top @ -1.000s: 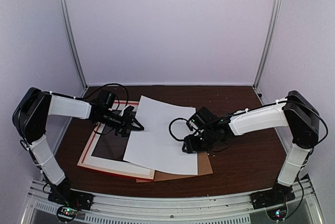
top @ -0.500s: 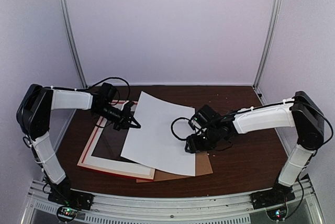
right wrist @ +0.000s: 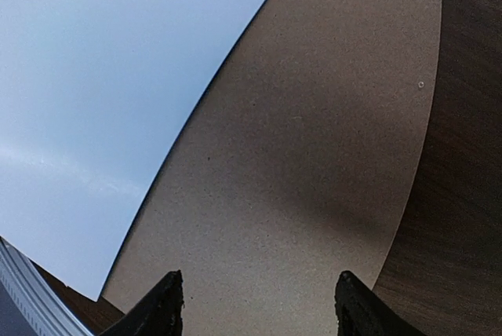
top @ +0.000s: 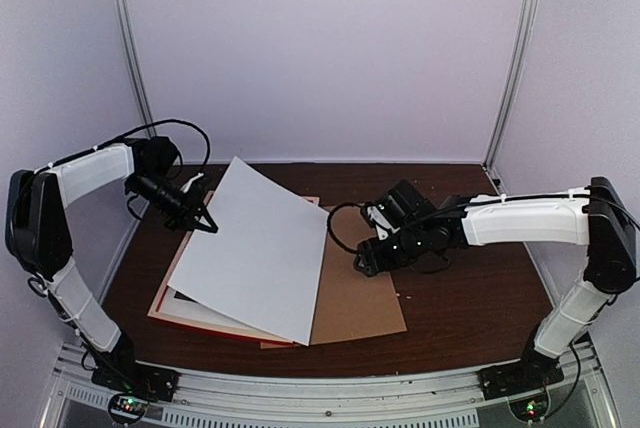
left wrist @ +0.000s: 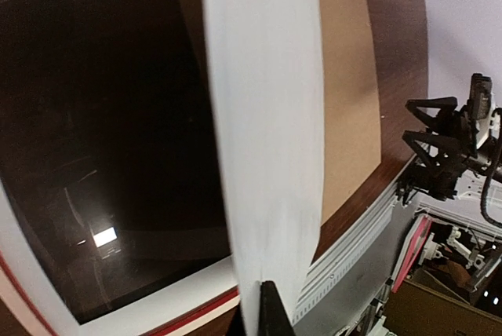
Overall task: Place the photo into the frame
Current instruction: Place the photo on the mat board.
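The photo (top: 255, 248) shows only its plain white back. It is lifted at the middle of its left edge and slopes down to the right over the frame (top: 170, 308), whose red edge shows at the near left. My left gripper (top: 205, 223) is shut on that edge. In the left wrist view the sheet (left wrist: 267, 116) runs away from my gripper (left wrist: 271, 312), with the frame (left wrist: 141, 304) below it. My right gripper (top: 362, 263) is open and empty, low over the brown backing board (top: 355, 293). In the right wrist view the gripper (right wrist: 259, 304) is over the board (right wrist: 314, 155), apart from the photo (right wrist: 102, 77).
The backing board lies on the dark wood table (top: 470, 298), partly under the photo and the frame's right side. Metal posts stand at the back corners (top: 130, 58). A metal rail (top: 330, 388) runs along the near edge.
My left gripper has moved left and up with the photo's left edge, so the sheet has tilted and slid left off the backing board. My right gripper is now clear of the photo.
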